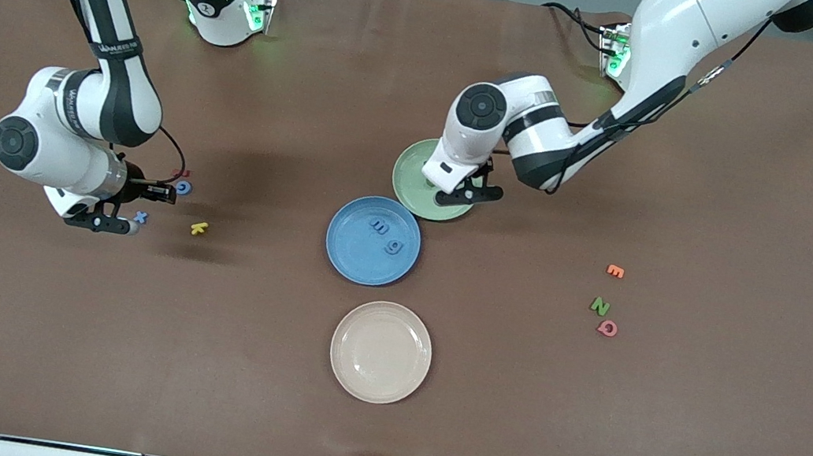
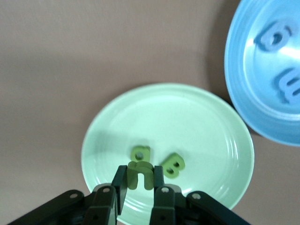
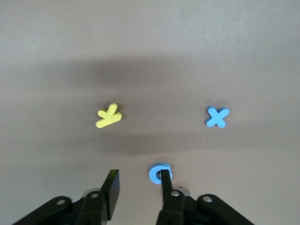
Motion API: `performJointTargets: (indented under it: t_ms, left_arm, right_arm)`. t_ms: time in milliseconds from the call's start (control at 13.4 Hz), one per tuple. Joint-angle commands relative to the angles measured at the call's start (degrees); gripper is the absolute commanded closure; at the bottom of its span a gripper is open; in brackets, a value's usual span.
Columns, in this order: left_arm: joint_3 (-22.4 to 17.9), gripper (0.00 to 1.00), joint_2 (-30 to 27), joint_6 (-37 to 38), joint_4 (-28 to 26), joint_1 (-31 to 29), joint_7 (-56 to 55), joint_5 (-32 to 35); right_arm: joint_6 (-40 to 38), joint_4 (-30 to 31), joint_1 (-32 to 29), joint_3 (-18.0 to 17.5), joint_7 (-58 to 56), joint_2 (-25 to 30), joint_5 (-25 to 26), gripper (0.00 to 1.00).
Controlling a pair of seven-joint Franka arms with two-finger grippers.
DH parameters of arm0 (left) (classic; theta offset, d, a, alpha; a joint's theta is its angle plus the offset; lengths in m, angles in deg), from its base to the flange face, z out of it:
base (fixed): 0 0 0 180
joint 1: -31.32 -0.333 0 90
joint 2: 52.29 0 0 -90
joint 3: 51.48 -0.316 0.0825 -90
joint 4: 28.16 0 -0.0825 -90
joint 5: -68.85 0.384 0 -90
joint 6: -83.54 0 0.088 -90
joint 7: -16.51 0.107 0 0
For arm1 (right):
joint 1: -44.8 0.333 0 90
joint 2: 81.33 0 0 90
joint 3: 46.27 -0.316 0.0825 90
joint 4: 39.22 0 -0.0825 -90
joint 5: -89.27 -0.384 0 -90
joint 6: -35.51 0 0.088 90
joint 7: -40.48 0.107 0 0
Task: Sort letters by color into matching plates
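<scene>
Left end effector (image 2: 139, 180) over green plate (image 2: 206, 122), mid-frame, gripping a green letter (image 2: 139, 174). Right end effector (image 3: 138, 185), lower frame, parted near blue letter (image 3: 160, 172).

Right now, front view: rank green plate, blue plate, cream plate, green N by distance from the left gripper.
Nearest first from the left gripper:
1. green plate: right under it; gripper holds a green letter over it.
2. blue plate: beside the green plate, nearer the camera.
3. and 4. cream plate, nearest the camera, and green N, toward the left arm's end: too close to call.
</scene>
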Motion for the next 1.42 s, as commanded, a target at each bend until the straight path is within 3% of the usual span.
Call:
performJointTargets:
  t_ms: [0,75,374,673,1346]
  left_arm:
    - [-0.2,0.11,0.7,-0.2,0.5,0.6,-2.5,0.7]
    - [-0.2,0.00,0.8,-0.2,0.6,0.6,-4.2,0.8]
    - [-0.4,0.00,0.1,-0.1,0.7,-0.2,-4.5,0.9]
    - [-2.6,0.00,-0.8,0.7,3.1,-2.7,-1.2,1.0]
    - [-2.8,0.09,-1.1,0.7,3.4,-17.6,27.0,4.3]
  right_arm:
    - [4.9,5.0,-0.4,-0.3,1.2,0.7,1.1,0.49]
    - [7.2,6.6,-0.4,-0.3,1.2,0.8,1.1,0.49]
    - [14.9,12.3,-0.5,-0.3,1.2,1.3,1.1,0.44]
    - [18.0,14.0,-0.6,-0.3,1.2,1.0,1.1,0.42]
    - [22.7,16.8,-0.5,-0.4,1.3,0.8,1.1,0.40]
